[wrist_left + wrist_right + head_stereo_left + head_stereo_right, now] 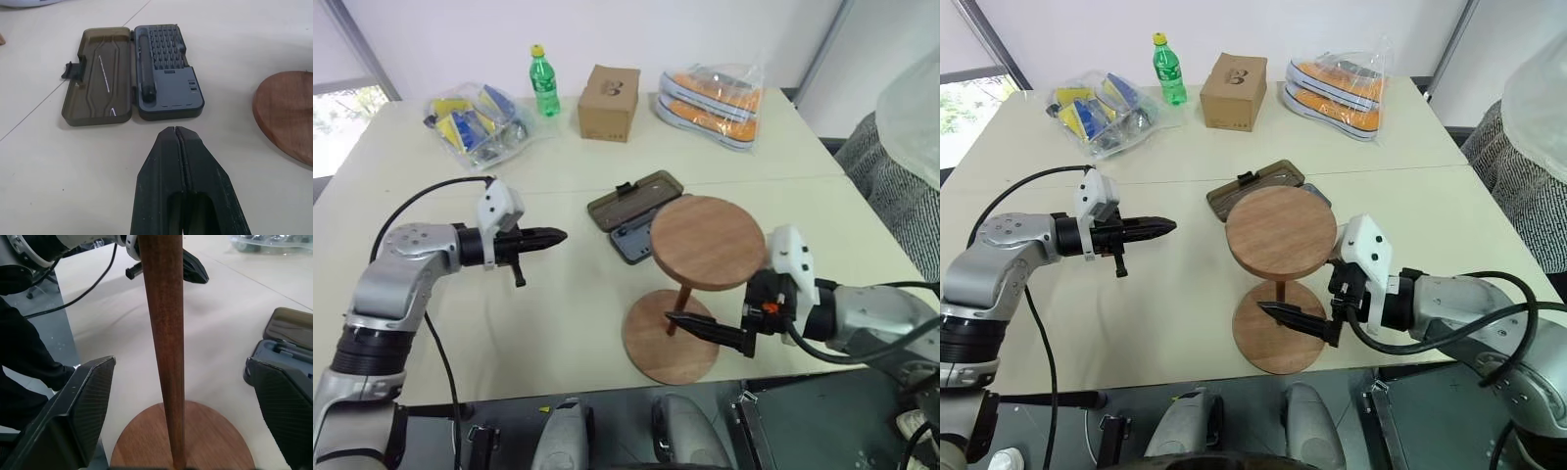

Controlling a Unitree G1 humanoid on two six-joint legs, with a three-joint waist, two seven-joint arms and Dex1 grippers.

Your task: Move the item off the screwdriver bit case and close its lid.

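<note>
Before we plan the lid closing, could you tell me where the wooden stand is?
The wooden stand stands upright on the table's near edge, beside the open bit case, its rod between the right gripper's open jaws.

A robot test room or lab, by the look of it: a plain cream bench (558, 323) made of panels pushed together, set against bare white walls; a window (342, 108) admits daylight off the bench's far left corner; black cabling (421, 196) trails along the machine's arm above the bench; unrelated props line the far edge, a green bottle (544, 82) beside a cardboard box (609, 102), bagged orange shoes (713, 103) right of that box, bagged packets (475, 122) to its left.
</note>
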